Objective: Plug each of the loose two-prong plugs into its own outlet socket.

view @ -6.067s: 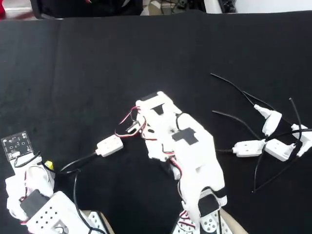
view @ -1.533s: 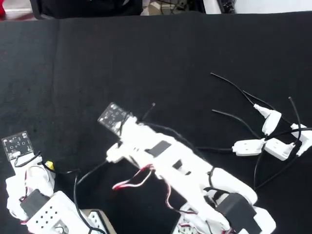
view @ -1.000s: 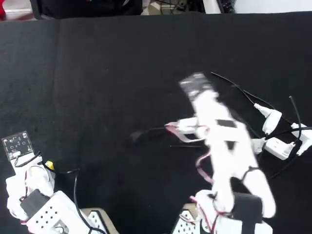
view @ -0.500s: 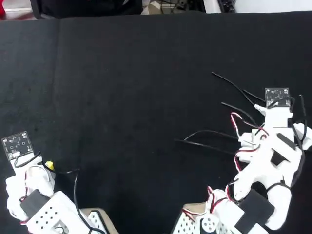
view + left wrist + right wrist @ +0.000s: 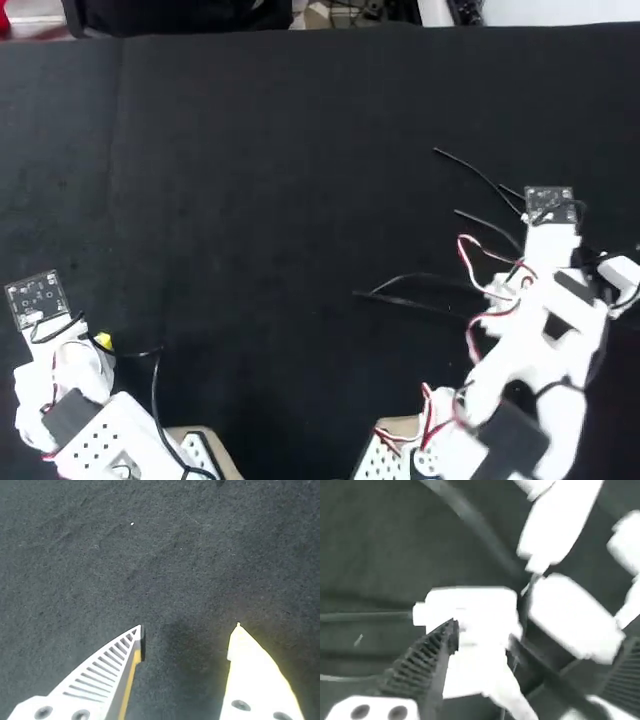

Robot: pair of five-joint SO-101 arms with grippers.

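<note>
- The right gripper [image 5: 535, 640] hangs over the white cluster at the mat's right side, with a loose plug [image 5: 467, 612] at its tip. I cannot tell whether it pinches the plug, which may twist askew.
- The prongs may miss the neighbouring white body [image 5: 572, 615] (socket or plug, unclear) and shove it away.
- The plug's cable [image 5: 370, 615] may drag it back.
- The left gripper [image 5: 189, 627], spread over bare mat, steadies nothing.
</note>
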